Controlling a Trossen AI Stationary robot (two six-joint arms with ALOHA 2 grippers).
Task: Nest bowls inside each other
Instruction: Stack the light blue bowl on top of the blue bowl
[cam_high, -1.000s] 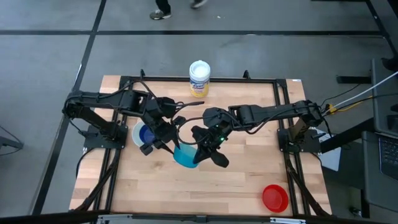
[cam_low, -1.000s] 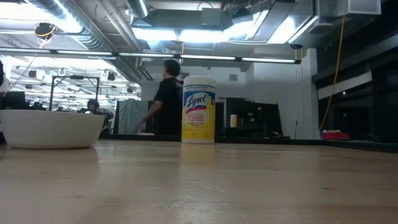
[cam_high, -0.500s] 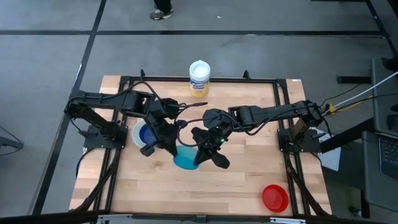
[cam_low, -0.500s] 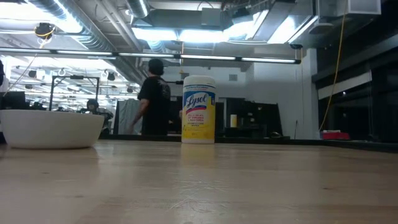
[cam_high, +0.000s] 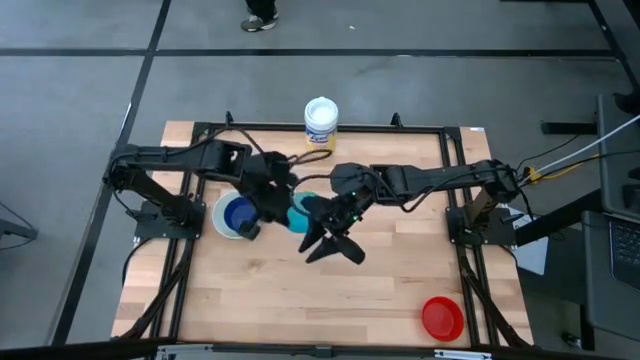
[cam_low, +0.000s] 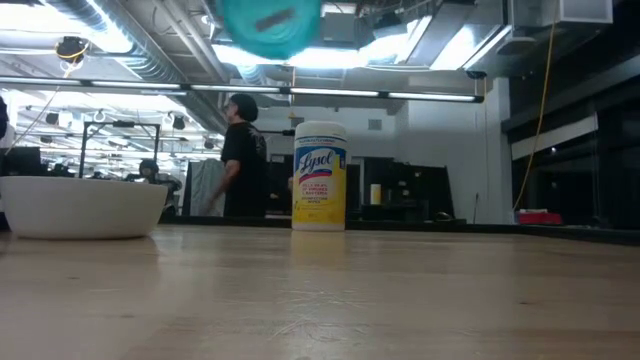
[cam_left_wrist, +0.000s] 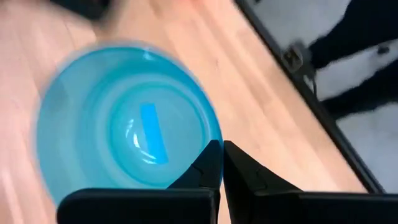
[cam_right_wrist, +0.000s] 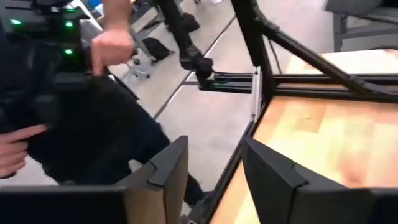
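Teal bowl lifted for nesting into the stack

The teal bowl (cam_high: 300, 212) was pinched at its rim by the left gripper (cam_left_wrist: 219, 163), raised just beside the white bowl (cam_high: 232, 217) with a blue bowl (cam_high: 238, 214) inside. The right gripper (cam_right_wrist: 214, 168) was spread and empty beside it. The bowl would best be kept level, centred over the blue one, then lowered. The red bowl (cam_high: 442, 318) sat well apart.

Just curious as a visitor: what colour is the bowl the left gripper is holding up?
Teal; the bowl shows best in the left wrist view, its rim pinched by the left gripper.
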